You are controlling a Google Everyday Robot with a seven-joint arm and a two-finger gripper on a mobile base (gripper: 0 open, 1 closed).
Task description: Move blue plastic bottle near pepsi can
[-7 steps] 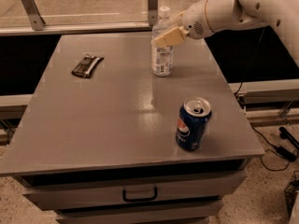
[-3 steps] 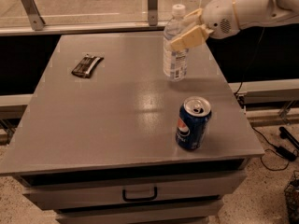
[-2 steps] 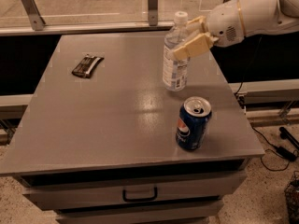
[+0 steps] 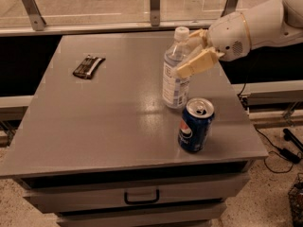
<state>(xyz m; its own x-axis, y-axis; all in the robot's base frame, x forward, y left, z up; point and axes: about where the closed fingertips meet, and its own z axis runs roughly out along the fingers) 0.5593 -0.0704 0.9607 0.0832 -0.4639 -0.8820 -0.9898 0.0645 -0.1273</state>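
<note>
The blue plastic bottle (image 4: 175,74), clear with a white cap and white label, stands upright on the grey table (image 4: 109,112), just behind and left of the pepsi can (image 4: 195,125). The can is dark blue with a round logo and silver top, near the table's front right corner. My gripper (image 4: 191,56) reaches in from the right, its cream fingers (image 4: 198,63) around the bottle's upper part, shut on it.
A dark flat snack wrapper (image 4: 88,66) lies at the table's back left. A drawer with a black handle (image 4: 142,197) is under the tabletop. A rail with metal posts (image 4: 154,6) runs behind the table. Cables (image 4: 284,150) lie on the floor at right.
My gripper has carried the bottle from the back of the table forward toward the can. The bottle now stands close beside it. The can and wrapper have not moved.
</note>
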